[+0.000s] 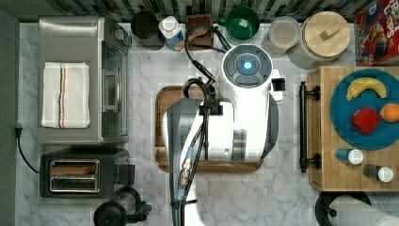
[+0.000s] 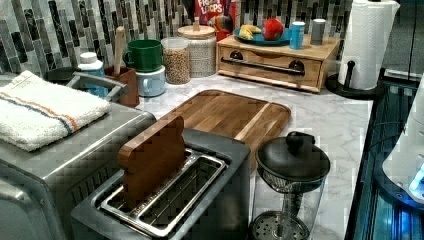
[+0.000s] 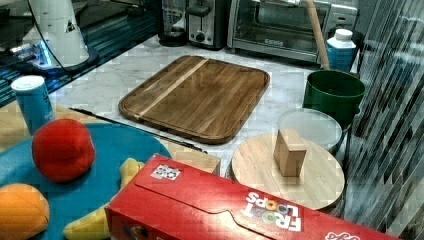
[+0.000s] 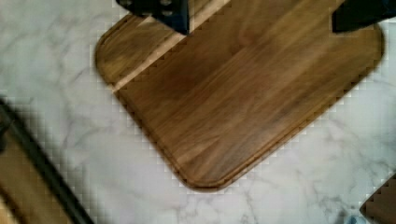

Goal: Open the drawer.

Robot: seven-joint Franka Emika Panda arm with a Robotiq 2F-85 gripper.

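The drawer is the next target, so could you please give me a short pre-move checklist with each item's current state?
1. Drawer shut, front flush with its unit: ok.
2. Handle free of obstructions in the top view: ok.
3. Counter between tray and handle bare: ok.
4. Gripper open, jaws apart above the tray: ok.
5. Gripper lined up with the handle: not ok, it hangs over the tray, apart from the bar.
6. Plate and shakers on top of the unit steady: cannot tell.

Drawer (image 1: 314, 127) at the top view's right, beside tray (image 1: 162, 101).
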